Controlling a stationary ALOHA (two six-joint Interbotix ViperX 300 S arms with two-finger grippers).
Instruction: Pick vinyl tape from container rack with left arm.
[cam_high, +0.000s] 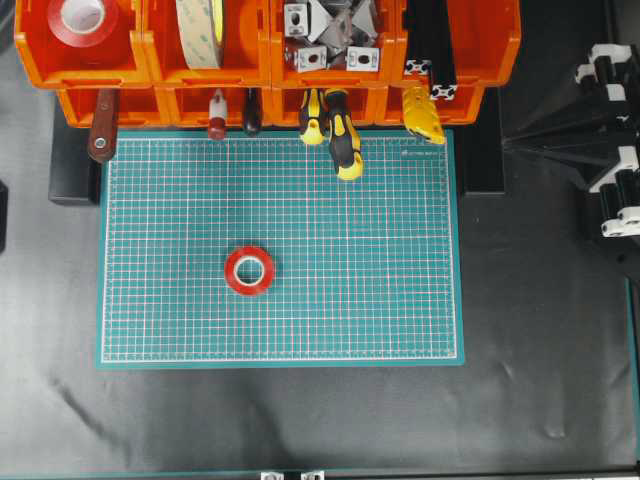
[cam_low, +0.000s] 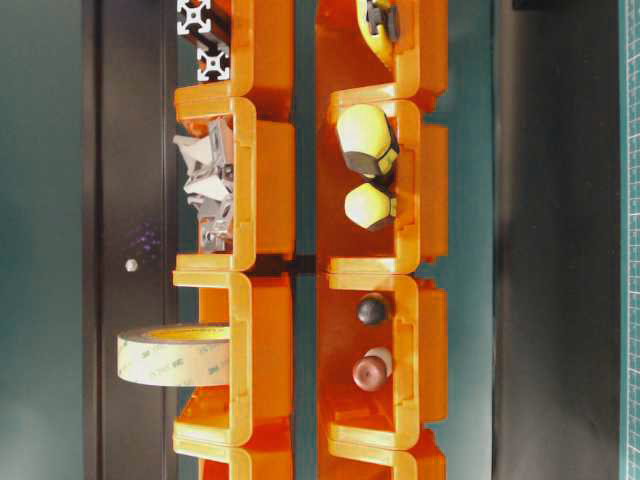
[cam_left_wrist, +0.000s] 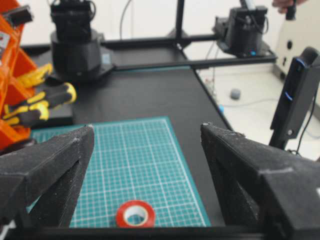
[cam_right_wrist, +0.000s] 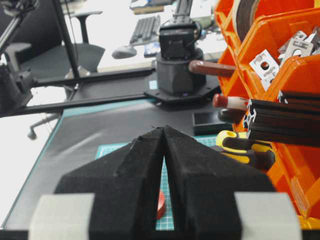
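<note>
The orange container rack (cam_high: 150, 60) runs along the far edge of the green mat (cam_high: 400, 300). A red vinyl tape ring (cam_high: 82, 20) with a white core lies flat in its upper left bin. A second red ring (cam_high: 250, 270) lies flat on the mat, also seen in the left wrist view (cam_left_wrist: 135, 214) and as a sliver in the right wrist view (cam_right_wrist: 160, 204). My left gripper (cam_left_wrist: 147, 130) is held open and empty, high up and nearly level, out of the overhead view, the ring on the mat some way ahead of its fingers. My right gripper (cam_right_wrist: 164, 129) is shut on nothing, parked at the right (cam_high: 510, 143).
A cream-yellow tape roll (cam_high: 200, 30) stands in the second upper bin, with metal brackets (cam_high: 330, 35) and black extrusions (cam_high: 430, 50) further right. Tool handles (cam_high: 345, 140) poke out of the lower bins over the mat's far edge. A black block (cam_high: 75, 165) sits by the rack's left end.
</note>
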